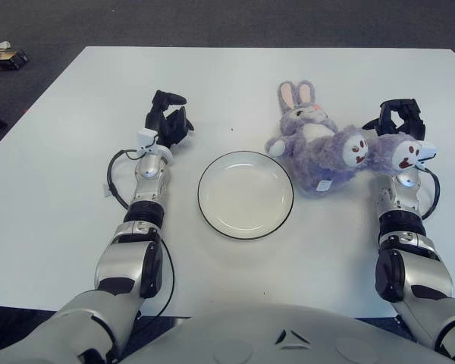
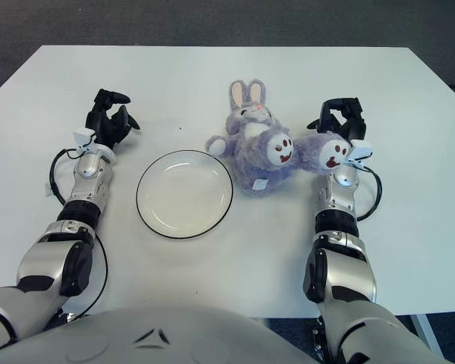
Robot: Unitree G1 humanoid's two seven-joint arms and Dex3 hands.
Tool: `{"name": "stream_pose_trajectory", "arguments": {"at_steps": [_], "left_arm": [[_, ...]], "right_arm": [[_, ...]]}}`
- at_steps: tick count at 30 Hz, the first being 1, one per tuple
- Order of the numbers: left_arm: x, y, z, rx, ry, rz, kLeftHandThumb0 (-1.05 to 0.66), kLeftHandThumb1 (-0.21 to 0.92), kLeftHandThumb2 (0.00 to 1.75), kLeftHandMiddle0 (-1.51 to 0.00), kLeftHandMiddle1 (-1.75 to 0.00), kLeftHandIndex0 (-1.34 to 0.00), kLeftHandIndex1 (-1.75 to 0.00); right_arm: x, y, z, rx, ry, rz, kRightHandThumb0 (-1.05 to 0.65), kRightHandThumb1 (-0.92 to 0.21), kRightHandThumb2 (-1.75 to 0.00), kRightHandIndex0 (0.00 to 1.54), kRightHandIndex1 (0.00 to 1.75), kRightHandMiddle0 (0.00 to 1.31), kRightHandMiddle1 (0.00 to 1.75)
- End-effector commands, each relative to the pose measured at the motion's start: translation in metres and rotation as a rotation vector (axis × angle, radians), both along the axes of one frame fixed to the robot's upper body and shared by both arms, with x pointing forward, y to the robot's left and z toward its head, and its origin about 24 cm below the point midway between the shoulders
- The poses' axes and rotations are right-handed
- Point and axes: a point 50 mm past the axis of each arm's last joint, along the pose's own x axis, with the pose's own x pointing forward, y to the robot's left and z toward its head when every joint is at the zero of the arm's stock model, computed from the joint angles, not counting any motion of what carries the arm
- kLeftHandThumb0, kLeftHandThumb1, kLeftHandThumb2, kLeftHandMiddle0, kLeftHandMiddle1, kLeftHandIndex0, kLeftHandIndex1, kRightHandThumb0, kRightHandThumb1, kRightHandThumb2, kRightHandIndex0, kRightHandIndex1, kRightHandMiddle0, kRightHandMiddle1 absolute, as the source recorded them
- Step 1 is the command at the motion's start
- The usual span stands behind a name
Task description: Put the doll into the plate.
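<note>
A purple plush bunny doll (image 1: 318,144) lies on its back on the white table, ears pointing away and feet towards me. It is just right of the empty white plate (image 1: 246,196) with a dark rim and touches or nearly touches the plate's upper right edge. My right hand (image 1: 398,117) shows just right of the doll. Its fingers are relaxed and hold nothing, and the doll's outer foot lies against its wrist. My left hand (image 1: 167,117) shows left of the plate, fingers curled in and empty.
The white table (image 1: 76,152) spreads wide around the plate, with its front edge near my body. A small dark object (image 1: 4,58) lies on the floor beyond the table's far left corner. Dark carpet surrounds the table.
</note>
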Motion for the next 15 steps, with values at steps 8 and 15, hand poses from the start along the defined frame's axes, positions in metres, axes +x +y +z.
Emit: {"name": "stream_pose_trajectory", "arguments": {"at_steps": [8, 15], "left_arm": [[-0.018, -0.002, -0.033, -0.012, 0.105, 0.017, -0.36, 0.81, 0.66, -0.80, -1.75, -0.27, -1.75], [-0.018, -0.003, -0.033, -0.014, 0.101, 0.017, -0.36, 0.80, 0.67, -0.80, -1.75, -0.28, -1.75]], "right_arm": [[-0.008, -0.012, 0.012, -0.170, 0.018, 0.078, -0.35, -0.92, -0.38, 0.80, 0.69, 0.34, 1.58], [-0.014, -0.014, 0.026, -0.368, 0.028, 0.095, -0.35, -0.92, -0.37, 0.79, 0.62, 0.35, 1.57]]}}
